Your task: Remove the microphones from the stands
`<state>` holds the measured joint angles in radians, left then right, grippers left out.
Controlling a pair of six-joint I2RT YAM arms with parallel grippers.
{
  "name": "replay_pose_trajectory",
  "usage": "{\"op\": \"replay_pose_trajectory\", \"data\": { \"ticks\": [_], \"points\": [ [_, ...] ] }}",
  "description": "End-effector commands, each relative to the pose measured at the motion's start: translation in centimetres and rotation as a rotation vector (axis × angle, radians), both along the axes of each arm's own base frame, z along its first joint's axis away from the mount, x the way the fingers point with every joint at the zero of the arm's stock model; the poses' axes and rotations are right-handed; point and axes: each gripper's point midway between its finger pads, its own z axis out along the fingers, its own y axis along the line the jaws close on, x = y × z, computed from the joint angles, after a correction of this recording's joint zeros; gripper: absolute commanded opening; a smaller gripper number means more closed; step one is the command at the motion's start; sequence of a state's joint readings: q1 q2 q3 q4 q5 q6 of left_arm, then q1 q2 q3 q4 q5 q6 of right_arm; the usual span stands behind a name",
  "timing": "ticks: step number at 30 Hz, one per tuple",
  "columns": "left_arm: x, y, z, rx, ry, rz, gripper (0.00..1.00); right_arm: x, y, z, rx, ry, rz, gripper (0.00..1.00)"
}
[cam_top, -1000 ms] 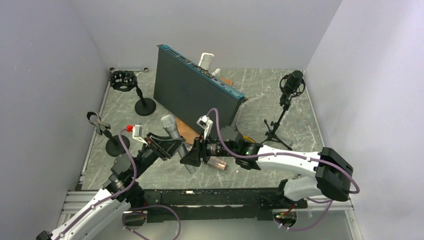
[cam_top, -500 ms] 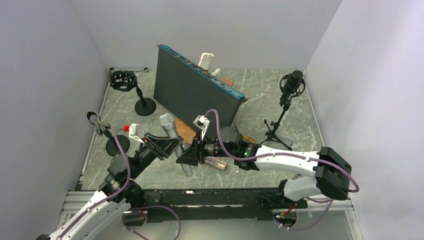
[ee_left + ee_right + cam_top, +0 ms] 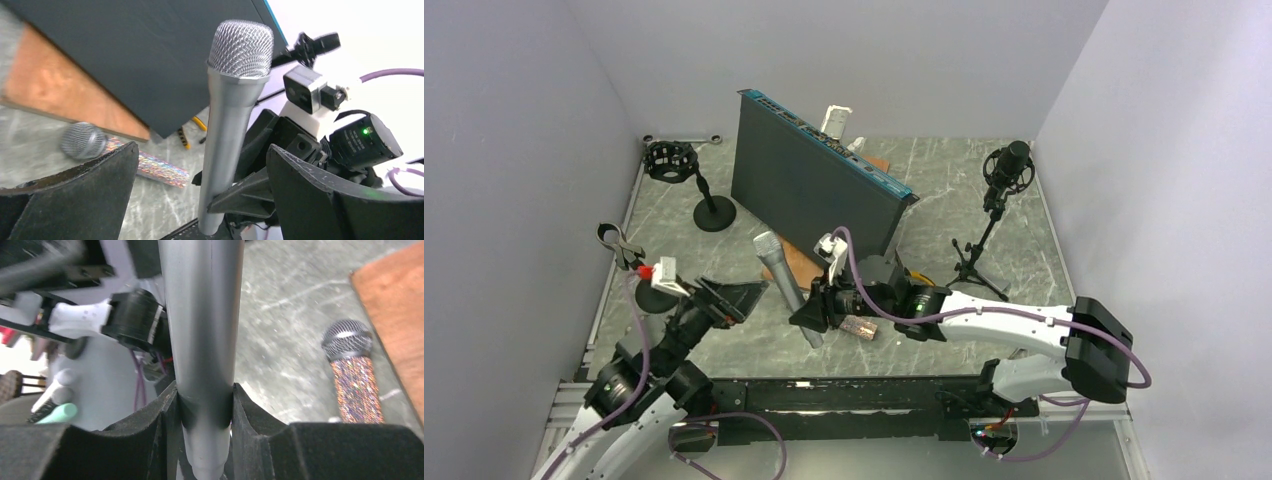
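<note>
Between black right fingers (image 3: pixel 162 432) a smooth silver, mesh-headed microphone (image 3: pixel 202 335) is clamped; left fingers (image 3: pixel 75 200) gape apart.

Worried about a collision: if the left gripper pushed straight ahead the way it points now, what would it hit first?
Most likely the silver microphone, its handle centred ahead of the open left gripper and clamped low by the right gripper. How far ahead is unclear.

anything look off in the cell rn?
Two things: the dark rack unit stands on its long edge, diagonal across the table, and a glitter microphone lies flat on the table beside the right gripper, which clamps the silver microphone by its lower handle.
</note>
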<state>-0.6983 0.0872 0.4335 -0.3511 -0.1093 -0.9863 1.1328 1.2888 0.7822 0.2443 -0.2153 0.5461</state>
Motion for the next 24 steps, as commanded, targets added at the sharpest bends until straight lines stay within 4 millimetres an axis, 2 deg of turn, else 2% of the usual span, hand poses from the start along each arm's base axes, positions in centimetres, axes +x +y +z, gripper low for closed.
{"op": "replay_pose_trajectory", "data": {
  "ticks": [1, 2, 6, 9, 13, 18, 24],
  "points": [
    [-0.5, 5.3, -1.2, 0.127, 0.05, 0.199, 0.99, 1.5, -0.7, -1.2, -0.151, -0.06, -0.038, 0.0],
    [-0.8, 6.3, -1.8, 0.158, 0.082, 0.229, 0.99, 1.6, -1.0, -2.0, -0.199, -0.059, -0.041, 0.0],
    [-2.6, 9.1, 0.2, 0.153, 0.019, 0.282, 0.99, 1.7, -2.1, -5.7, -0.387, -0.024, -0.035, 0.0],
    [-3.3, 10.0, 1.1, 0.166, -0.01, 0.29, 0.99, 0.9, -2.5, -8.7, -0.554, -0.024, 0.03, 0.0],
    [-3.4, 10.2, 2.1, 0.207, -0.04, 0.282, 0.99, 0.5, -2.8, -12.4, -0.78, -0.091, 0.064, 0.0],
    [-2.8, 10.3, 2.7, 0.304, -0.023, 0.293, 0.99, 1.4, -2.5, -14.7, -0.924, -0.175, 0.053, 0.0],
    [-2.0, 10.2, 2.0, 0.385, 0.029, 0.304, 0.99, 2.2, -2.7, -16.5, -0.986, -0.201, 0.046, 0.0]
  ]
}}
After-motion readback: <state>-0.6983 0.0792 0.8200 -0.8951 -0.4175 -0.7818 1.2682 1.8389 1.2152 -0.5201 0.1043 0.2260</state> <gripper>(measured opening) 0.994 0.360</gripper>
